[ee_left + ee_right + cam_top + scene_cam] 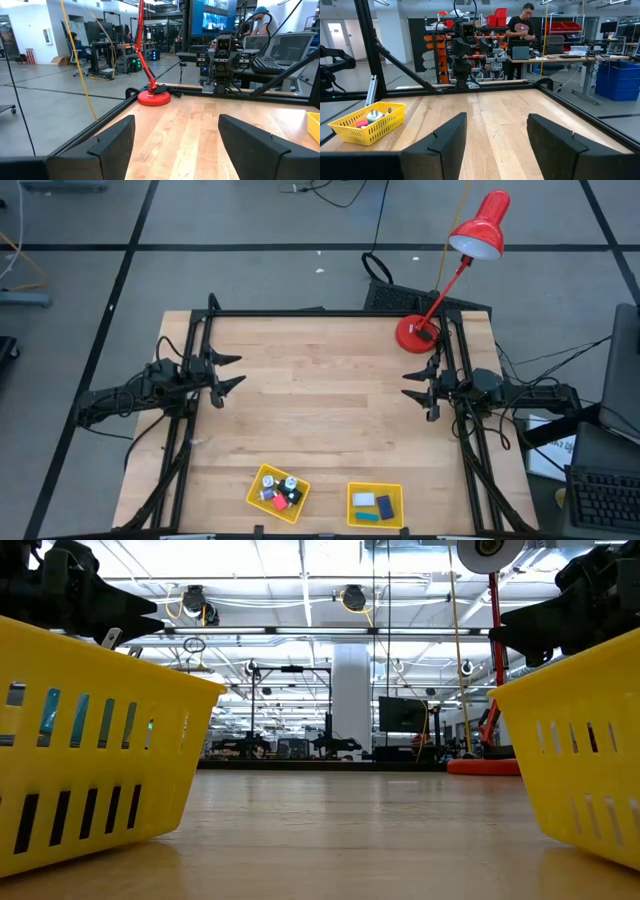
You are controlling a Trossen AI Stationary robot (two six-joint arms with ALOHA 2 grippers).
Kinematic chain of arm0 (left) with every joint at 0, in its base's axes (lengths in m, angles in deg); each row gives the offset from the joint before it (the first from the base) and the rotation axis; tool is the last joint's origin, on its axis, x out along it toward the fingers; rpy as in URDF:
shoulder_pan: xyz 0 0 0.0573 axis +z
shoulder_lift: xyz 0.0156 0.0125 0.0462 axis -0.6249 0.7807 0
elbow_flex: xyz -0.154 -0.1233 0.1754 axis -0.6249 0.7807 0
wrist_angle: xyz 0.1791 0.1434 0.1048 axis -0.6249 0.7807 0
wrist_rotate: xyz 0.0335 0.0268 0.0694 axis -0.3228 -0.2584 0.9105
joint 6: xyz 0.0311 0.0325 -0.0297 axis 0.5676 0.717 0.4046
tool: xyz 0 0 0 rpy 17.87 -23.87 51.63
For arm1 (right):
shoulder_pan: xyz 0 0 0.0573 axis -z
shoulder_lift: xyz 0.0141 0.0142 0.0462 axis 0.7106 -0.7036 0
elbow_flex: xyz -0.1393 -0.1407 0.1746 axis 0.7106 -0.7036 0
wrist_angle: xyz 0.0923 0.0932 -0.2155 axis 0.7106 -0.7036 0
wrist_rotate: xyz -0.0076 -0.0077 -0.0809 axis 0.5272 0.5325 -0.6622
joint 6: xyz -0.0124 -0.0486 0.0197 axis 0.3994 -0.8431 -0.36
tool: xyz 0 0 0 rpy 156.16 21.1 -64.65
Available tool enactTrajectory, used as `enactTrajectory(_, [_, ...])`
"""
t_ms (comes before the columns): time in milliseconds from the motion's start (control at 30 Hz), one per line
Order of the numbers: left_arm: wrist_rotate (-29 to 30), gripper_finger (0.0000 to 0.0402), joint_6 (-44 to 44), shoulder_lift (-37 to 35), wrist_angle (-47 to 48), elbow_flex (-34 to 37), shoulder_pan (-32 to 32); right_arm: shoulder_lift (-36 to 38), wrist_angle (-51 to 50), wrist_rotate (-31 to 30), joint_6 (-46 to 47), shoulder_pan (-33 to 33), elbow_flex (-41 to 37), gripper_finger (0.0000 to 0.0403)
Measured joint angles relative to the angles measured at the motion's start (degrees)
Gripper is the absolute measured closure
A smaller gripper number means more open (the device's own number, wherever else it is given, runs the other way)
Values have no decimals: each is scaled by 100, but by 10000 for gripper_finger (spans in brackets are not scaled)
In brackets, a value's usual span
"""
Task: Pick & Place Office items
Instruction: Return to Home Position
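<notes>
- Looking down reveals office items (281, 494) inside the left bin (256, 482) and right bin (375, 485); the low view shows yellow walls and bits of items.
- Two bins: perhaps four items left, three right.
- Left gripper (240, 371) and right gripper (404, 384) hang spread, empty, at opposite table (320, 420) sides.

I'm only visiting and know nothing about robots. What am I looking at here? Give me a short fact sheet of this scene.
Table: wooden top inside a black frame
Left gripper: open, empty, over the table's left side
Right gripper: open, empty, over the table's right side
Left yellow bin: at the near edge, holds black, silver-white and pink-red items
Right yellow bin: beside it, holds light blue, dark and teal items
Red desk lamp: far right corner
</notes>
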Motion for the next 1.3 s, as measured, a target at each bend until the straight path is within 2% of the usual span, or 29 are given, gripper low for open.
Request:
enactTrajectory(167, [0, 108, 0, 0, 1, 0, 1, 0, -1, 0, 0, 0, 0, 206])
enactTrajectory(567, [0, 128, 0, 0, -1, 0, 0, 0, 0, 1, 0, 0, 0, 206])
enactTrajectory(1033, [0, 108, 0, -2, 0, 0, 2, -1, 0, 2, 0, 0, 2, 206])
enactTrajectory(1300, [0, 114, 0, -2, 0, 0, 0, 0, -1, 2, 0, 0, 7, 206])
